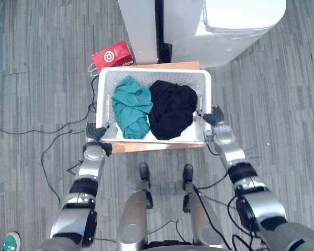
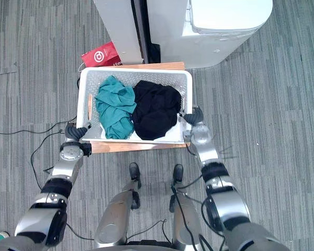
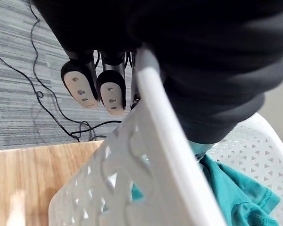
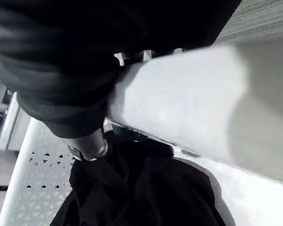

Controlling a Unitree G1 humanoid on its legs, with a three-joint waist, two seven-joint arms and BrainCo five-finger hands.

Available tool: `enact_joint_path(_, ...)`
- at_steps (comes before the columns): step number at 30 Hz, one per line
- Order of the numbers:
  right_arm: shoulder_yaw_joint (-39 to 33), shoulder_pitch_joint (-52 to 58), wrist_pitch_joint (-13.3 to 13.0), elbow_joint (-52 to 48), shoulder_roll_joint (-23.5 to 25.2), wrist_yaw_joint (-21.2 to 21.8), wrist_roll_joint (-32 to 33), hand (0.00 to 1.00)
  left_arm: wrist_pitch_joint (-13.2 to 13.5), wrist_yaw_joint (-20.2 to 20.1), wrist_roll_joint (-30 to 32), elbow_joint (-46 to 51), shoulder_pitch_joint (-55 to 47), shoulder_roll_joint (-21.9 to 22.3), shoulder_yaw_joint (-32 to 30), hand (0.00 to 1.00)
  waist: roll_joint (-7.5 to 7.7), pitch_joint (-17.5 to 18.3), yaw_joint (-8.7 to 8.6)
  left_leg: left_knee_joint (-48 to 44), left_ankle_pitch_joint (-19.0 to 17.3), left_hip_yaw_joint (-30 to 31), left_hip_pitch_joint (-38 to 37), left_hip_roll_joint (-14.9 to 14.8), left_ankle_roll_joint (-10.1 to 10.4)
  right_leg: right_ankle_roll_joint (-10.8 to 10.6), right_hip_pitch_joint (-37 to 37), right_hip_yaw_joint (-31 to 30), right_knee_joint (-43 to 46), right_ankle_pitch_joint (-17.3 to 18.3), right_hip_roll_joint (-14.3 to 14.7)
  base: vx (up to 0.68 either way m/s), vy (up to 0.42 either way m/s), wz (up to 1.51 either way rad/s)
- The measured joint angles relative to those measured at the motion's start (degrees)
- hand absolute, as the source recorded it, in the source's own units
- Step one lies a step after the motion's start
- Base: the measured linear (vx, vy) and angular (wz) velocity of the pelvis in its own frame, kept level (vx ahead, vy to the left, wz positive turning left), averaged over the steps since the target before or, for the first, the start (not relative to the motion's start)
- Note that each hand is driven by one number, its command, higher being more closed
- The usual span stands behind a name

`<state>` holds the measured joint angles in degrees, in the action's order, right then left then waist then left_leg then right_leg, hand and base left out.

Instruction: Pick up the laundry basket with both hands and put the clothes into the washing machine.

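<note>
The basket, white with perforated walls, is at the centre of the left eye view. It lies over a wooden bench, whose edge shows along the basket's lower and upper sides. Whether the basket rests on the bench or is raised off it cannot be told.

Contents:
- teal garment, crumpled, in the left half;
- black garment, crumpled, in the right half, touching the teal one.

The left robot hand is at the lower left corner of the basket. It grasps the rim: in the left wrist view its fingers hang down the outer face of the wall and the rim passes under the hand.

The right robot hand is at the right side of the basket, near the lower corner. It grasps the rim: in the right wrist view its thumb reaches inside, above the black garment, with the rim crossing under the hand.

The washer, white, stands at the upper right, beyond the basket. A white panel stands at upper centre. A red bag lies on the floor just beyond the basket's upper left corner. A green shoe is at the lower left corner.
</note>
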<state>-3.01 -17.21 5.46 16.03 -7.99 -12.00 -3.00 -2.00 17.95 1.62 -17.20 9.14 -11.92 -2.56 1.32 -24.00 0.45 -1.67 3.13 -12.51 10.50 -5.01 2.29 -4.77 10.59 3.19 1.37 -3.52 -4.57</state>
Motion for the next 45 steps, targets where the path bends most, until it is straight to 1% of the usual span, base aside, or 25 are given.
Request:
enact_joint_path(3,-2.6,11.7,-0.1,-8.3,2.6,1.8,-2.5,1.0,0.0,-3.1,0.0,7.4,-10.4,3.3,0.8,1.0,0.81,5.3,-1.33,1.4,-0.3,-0.2,-2.4,-0.1,0.4,-0.4,-1.5,-0.1,0.0,1.3,0.2,0.06,-0.014,-0.05)
enact_joint_path(8,-5.9,24.4,-0.2,-18.0,6.1,3.8,-6.8,1.0,0.0,-6.8,-0.1,16.8,-19.6,6.9,2.1,1.0,1.2,10.7,-2.75,2.0,-1.6,-2.9,-6.1,-0.3,0.8,-0.2,-3.6,-2.5,0.1,1.8,0.5,0.07,0.001,-0.27)
enact_joint_path(14,-6.4,29.1,-0.6,-22.6,7.8,4.9,-8.3,1.0,0.0,-8.1,-0.1,19.2,-21.2,7.2,2.3,1.0,1.54,11.9,-3.24,-2.7,-6.9,-14.4,-10.9,-1.4,0.8,-1.3,-3.1,-12.0,0.6,0.6,1.6,-0.03,0.041,-1.04)
enact_joint_path(15,-6.3,29.0,-0.5,-22.5,7.7,5.5,-8.8,1.0,0.0,-8.4,-0.1,19.2,-21.7,7.3,2.2,1.0,1.18,12.1,-3.23,-4.0,-8.4,-19.0,-11.8,-2.9,0.6,2.3,-2.8,-5.4,-0.3,2.5,0.2,-0.07,0.05,-1.38)
enact_joint_path(17,-5.9,28.8,-0.6,-22.3,7.7,6.0,-8.8,1.0,0.0,-8.4,-0.1,19.3,-21.6,6.8,1.8,1.0,1.12,12.3,-3.37,-5.4,-9.1,-24.1,-12.3,-5.3,0.7,6.4,-1.1,8.5,2.2,3.5,-2.8,-0.03,0.014,-1.61)
enact_joint_path(18,-5.8,27.9,-0.6,-20.5,7.6,6.0,-8.8,1.0,-0.1,-8.4,-0.1,19.3,-21.6,6.4,1.7,1.0,1.71,12.7,-3.29,-7.2,-10.4,-29.0,-13.3,-6.8,1.7,9.2,0.2,22.7,6.5,4.5,-7.3,0.02,-0.025,-1.68)
enact_joint_path(20,-5.6,26.5,-0.6,-18.0,7.5,6.0,-8.8,1.0,-0.4,-8.4,-0.1,19.2,-21.6,6.3,1.5,1.0,1.89,12.9,-3.11,-10.0,-12.2,-34.0,-15.2,-9.1,3.2,10.3,-0.1,32.5,10.0,4.9,-10.1,0.08,-0.079,-1.81)
enact_joint_path(22,-5.0,26.2,-0.6,-17.2,7.5,6.0,-8.8,1.0,-0.5,-8.4,-0.1,18.7,-21.5,6.1,1.1,1.0,1.55,13.1,-3.56,-18.7,-16.3,-39.3,-17.2,-14.6,5.4,6.7,-0.1,32.4,12.0,3.0,-8.3,0.17,-0.202,-1.69)
enact_joint_path(23,-4.8,26.6,-0.6,-17.2,7.4,6.0,-8.7,1.0,-0.6,-8.4,-0.1,18.0,-21.5,6.1,1.0,1.0,1.16,13.3,-3.89,-23.6,-17.4,-39.6,-17.8,-17.8,4.9,6.1,0.1,29.9,12.9,2.6,-6.4,0.23,-0.251,-1.63)
enact_joint_path(24,-4.0,26.7,-0.5,-17.0,6.4,6.0,-8.6,1.0,-0.7,-8.4,-0.2,17.0,-22.0,6.5,0.9,1.0,0.17,13.9,-3.89,-34.8,-17.2,-37.1,-17.0,-24.3,-2.3,6.9,0.5,25.6,14.4,4.5,-2.5,0.24,-0.253,-1.71)
enact_joint_path(25,-3.7,26.7,-0.5,-17.0,5.8,6.0,-8.6,1.0,-0.8,-8.4,-0.6,16.7,-22.2,6.7,0.9,1.0,-0.29,13.9,-3.58,-40.0,-15.7,-34.0,-15.6,-26.6,-8.2,7.5,0.4,23.6,14.4,5.0,-0.6,0.22,-0.27,-1.9)
enact_joint_path(26,-3.4,26.6,-0.4,-17.0,4.9,6.1,-8.5,1.0,-1.0,-8.6,-1.0,16.5,-22.5,7.1,0.9,1.0,-0.92,14.0,-2.91,-47.6,-10.5,-27.3,-12.0,-29.1,-16.9,8.2,-0.1,20.7,13.7,5.3,2.1,0.2,-0.181,-1.91)
enact_joint_path(27,-2.4,26.4,-0.4,-17.0,3.9,6.0,-8.3,1.0,-1.1,-8.6,-1.3,16.4,-23.4,8.1,0.9,1.0,-1.94,14.4,-1.69,-54.0,-12.4,-14.5,-6.5,-26.3,-11.8,8.8,-0.9,16.4,12.4,5.4,4.5,0.21,-0.12,-1.92)
enact_joint_path(28,-2.5,26.3,-0.3,-17.1,3.2,6.0,-8.2,1.0,-1.1,-8.6,-1.6,16.4,-23.5,8.8,1.0,1.0,-2.35,14.4,-1.42,-55.3,-14.6,-9.1,-4.0,-23.0,-8.5,9.2,-1.4,14.3,11.7,5.3,5.4,0.27,0.0,-2.05)
enact_joint_path(30,-2.2,26.1,0.0,-17.1,1.5,6.1,-7.8,1.0,-1.1,-8.6,-2.0,16.3,-24.3,10.4,1.0,1.0,-2.7,14.2,-0.7,-50.4,-19.8,5.9,2.2,-8.3,-5.7,10.0,-5.0,6.8,8.0,4.8,7.6,0.34,0.064,-1.8)
enact_joint_path(32,-1.4,26.0,0.0,-17.1,0.7,6.0,-7.8,1.0,-1.1,-8.5,-2.1,16.2,-24.5,10.5,0.7,1.0,-2.81,14.2,0.69,-40.0,-20.9,11.7,4.7,-1.2,-3.4,10.0,-7.6,1.2,5.8,4.9,8.6,0.4,0.128,-1.64)
enact_joint_path(34,-0.9,25.2,0.0,-17.1,0.6,6.0,-7.8,1.0,-1.1,-8.5,-2.1,16.4,-24.5,10.6,0.1,1.0,-3.15,14.3,1.0,-27.8,-18.3,15.7,7.0,2.5,0.7,9.8,-9.7,-3.0,3.3,4.9,9.0,0.32,0.143,-1.45)
enact_joint_path(35,-0.3,24.9,0.1,-17.1,0.4,5.9,-7.8,1.0,-1.1,-8.5,-2.1,16.9,-24.6,10.8,-0.6,1.0,-3.31,14.3,2.08,-23.0,-12.2,15.2,6.7,2.7,1.6,9.1,-10.9,-6.3,1.9,4.9,9.7,0.4,0.194,-1.3)
enact_joint_path(36,0.4,24.9,0.1,-17.1,1.0,5.6,-7.8,1.0,-1.2,-8.2,-2.1,17.2,-24.8,10.4,-1.3,1.0,-2.66,14.7,2.11,-22.6,-11.7,13.8,5.5,3.2,-2.2,8.0,-12.7,-8.8,0.6,5.4,9.3,0.43,0.198,-1.08)
enact_joint_path(38,0.8,24.8,0.1,-17.3,1.4,5.4,-7.7,1.0,-1.2,-8.0,-2.1,18.0,-23.8,10.4,-1.6,1.0,-2.11,15.0,1.73,-24.4,-13.8,12.4,5.4,3.5,-6.0,4.8,-11.8,-9.6,3.1,7.9,8.0,0.47,0.214,-0.4)
enact_joint_path(40,0.5,24.5,0.1,-17.1,2.2,5.3,-7.8,1.0,-1.3,-7.8,-2.1,18.3,-24.1,10.6,-1.8,1.0,-1.54,15.0,2.06,-24.3,-16.5,9.7,3.0,4.3,-7.2,-1.1,-8.6,-9.4,13.4,13.7,6.6,0.39,0.158,-0.41)
enact_joint_path(41,0.7,24.2,0.1,-16.3,2.8,5.8,-8.0,1.0,-1.4,-7.8,-2.3,18.3,-25.1,10.4,-2.1,1.0,-1.65,14.9,1.92,-24.2,-18.2,8.7,0.0,4.7,-7.4,-7.3,-5.3,-9.0,24.7,16.6,6.0,0.37,0.123,-0.36)
enact_joint_path(42,0.7,24.3,0.1,-15.1,3.6,5.9,-8.3,1.0,-1.5,-7.8,-2.4,18.5,-25.7,9.7,-2.1,1.0,-1.51,14.7,1.63,-23.5,-19.9,8.9,-3.6,5.5,-7.9,-10.7,-1.3,-6.9,37.5,16.8,4.4,0.48,0.127,-0.21)
enact_joint_path(44,0.8,24.4,0.1,-13.7,4.3,6.0,-8.3,1.0,-1.8,-7.7,-2.4,18.6,-26.1,9.2,-2.1,1.0,-1.4,14.6,1.1,-21.8,-21.4,8.9,-8.1,6.3,-8.9,-7.0,2.7,-1.6,48.9,18.0,1.1,0.39,0.062,0.05)
enact_joint_path(45,0.8,24.3,0.1,-13.4,4.4,6.1,-8.4,1.0,-2.0,-7.6,-2.4,18.6,-26.2,9.2,-2.1,1.0,-1.7,14.7,0.59,-20.4,-22.0,9.2,-10.1,6.3,-9.0,-3.9,4.9,1.6,50.6,18.8,-0.6,0.45,0.009,0.12)
